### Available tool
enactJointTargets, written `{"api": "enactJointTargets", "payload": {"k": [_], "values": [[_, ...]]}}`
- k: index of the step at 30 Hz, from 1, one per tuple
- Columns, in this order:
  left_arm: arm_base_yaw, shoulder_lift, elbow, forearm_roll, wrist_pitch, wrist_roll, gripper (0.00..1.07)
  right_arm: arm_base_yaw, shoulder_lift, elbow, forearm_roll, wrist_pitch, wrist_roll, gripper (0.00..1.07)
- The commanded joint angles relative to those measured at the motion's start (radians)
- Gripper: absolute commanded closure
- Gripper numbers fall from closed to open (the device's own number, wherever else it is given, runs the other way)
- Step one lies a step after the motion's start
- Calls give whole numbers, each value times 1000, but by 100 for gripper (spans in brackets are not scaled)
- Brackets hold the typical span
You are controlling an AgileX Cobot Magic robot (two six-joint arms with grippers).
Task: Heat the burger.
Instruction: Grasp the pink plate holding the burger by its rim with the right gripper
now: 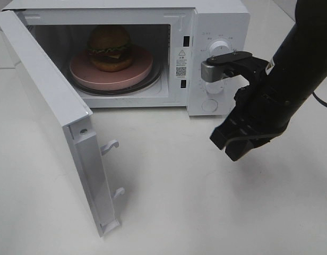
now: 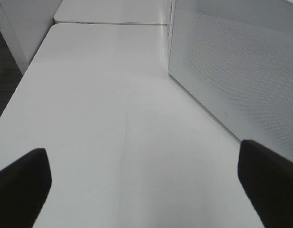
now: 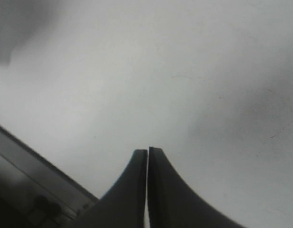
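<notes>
Before the microwave [image 1: 216, 16] and its swung-open door [image 1: 41, 95], the open table [image 1: 179, 207] leaves swing room. Beside what looks like that door, the left gripper [image 2: 144, 185] gapes wide, empty. Off the microwave's control panel [image 1: 206, 32], the right gripper [image 1: 228, 146] hangs pinched shut on nothing. Inside the microwave, the burger [image 1: 110, 47] sits on a pink plate [image 1: 100, 78]: likely light, soft and topple-prone, best shifted by the plate rim.

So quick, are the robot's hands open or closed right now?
Left gripper: open, holding nothing.
Right gripper: shut, holding nothing.
</notes>
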Motion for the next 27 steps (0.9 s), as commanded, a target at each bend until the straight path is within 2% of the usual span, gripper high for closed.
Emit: {"api": "enactJointTargets", "payload": {"k": [1, 3, 5, 6, 7, 9, 15, 21, 22, 23, 25, 26, 27], "values": [[4, -23, 4, -2, -8, -2, 7, -4, -8, -36, -48, 143, -277, 100], [4, -23, 4, -2, -8, -2, 7, -4, -8, -42, -60, 161, -336, 100], [4, -23, 4, -2, -8, -2, 7, -4, -8, -55, -82, 195, -507, 99], [4, -23, 4, -2, -8, -2, 7, -4, -8, -55, -82, 195, -507, 99], [4, -23, 4, -2, -8, -2, 7, -3, -8, -68, -84, 201, -631, 99], [4, -23, 4, -2, -8, -2, 7, -2, -8, -73, -83, 207, -677, 98], [4, -23, 4, -2, -8, -2, 7, -2, -8, -93, -86, 213, -1045, 96], [4, -23, 4, -2, -8, -2, 7, -2, -8, -93, -92, 186, -1075, 93], [4, -23, 4, -2, -8, -2, 7, -2, -8, -93, -100, 178, -1075, 91], [4, -23, 4, -2, -8, -2, 7, -2, -8, -93, -122, 166, -1070, 84], [4, -23, 4, -2, -8, -2, 7, -2, -8, -93, -129, 164, -1067, 80], [4, -23, 4, -2, -8, -2, 7, -2, -8, -93, -133, 162, -1063, 67], [4, -23, 4, -2, -8, -2, 7, -2, -8, -93, -133, 162, -1063, 67]]}}
